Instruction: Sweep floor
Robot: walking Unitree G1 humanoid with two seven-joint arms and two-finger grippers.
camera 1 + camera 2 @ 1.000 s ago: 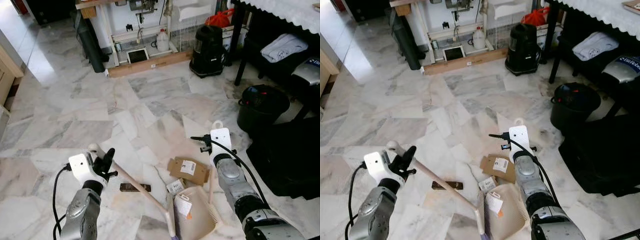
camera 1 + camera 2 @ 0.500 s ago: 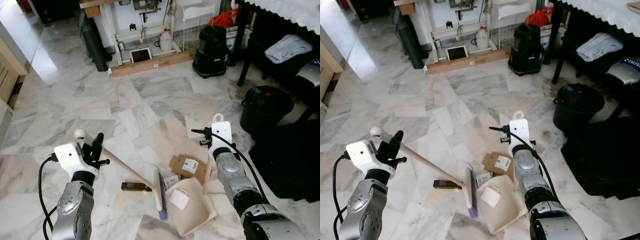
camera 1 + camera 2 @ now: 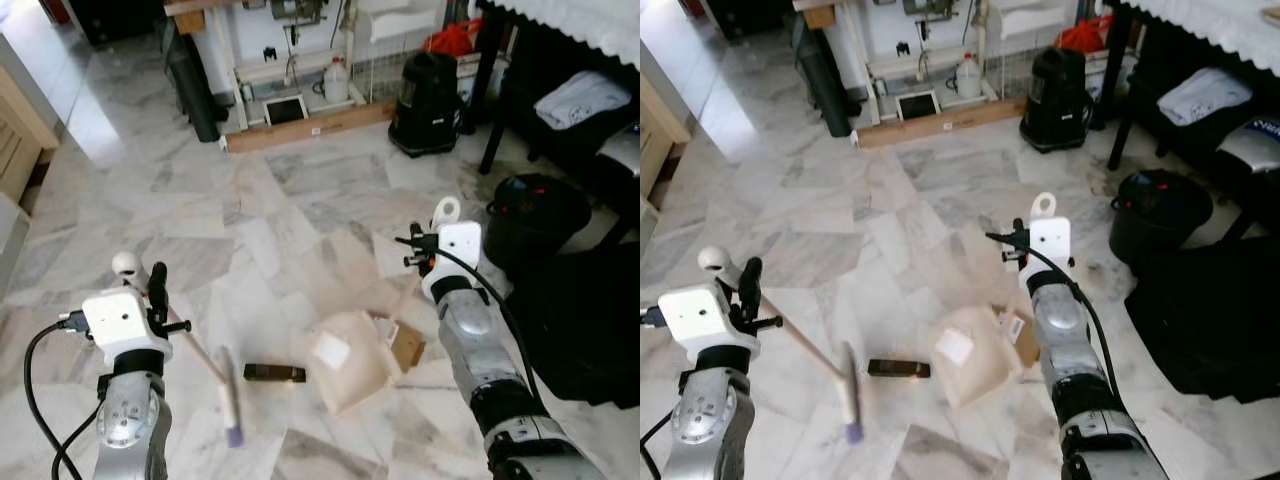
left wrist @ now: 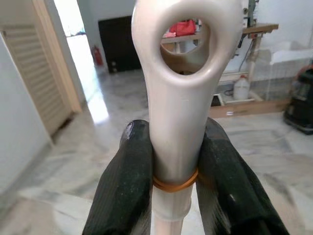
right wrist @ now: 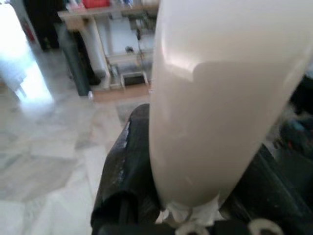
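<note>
Jaws clamp broom [image 3: 190, 350] and dustpan [image 3: 348, 360] handles.

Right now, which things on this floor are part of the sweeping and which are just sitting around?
Part of the job:
broom, in the left tool
dustpan, in the right tool
dark scrap
cardboard piece

Just lying about:
black vacuum
black bucket
white jug

I'm looking into a lived-in home, a utility corner by the look of it: marble floor [image 3: 150, 200], a sewing-machine stand [image 3: 290, 60] against the far wall, a black vacuum [image 3: 424, 90], a louvred door [image 4: 54, 83], folded laundry [image 3: 580, 100] (under a cloth-covered table).
</note>
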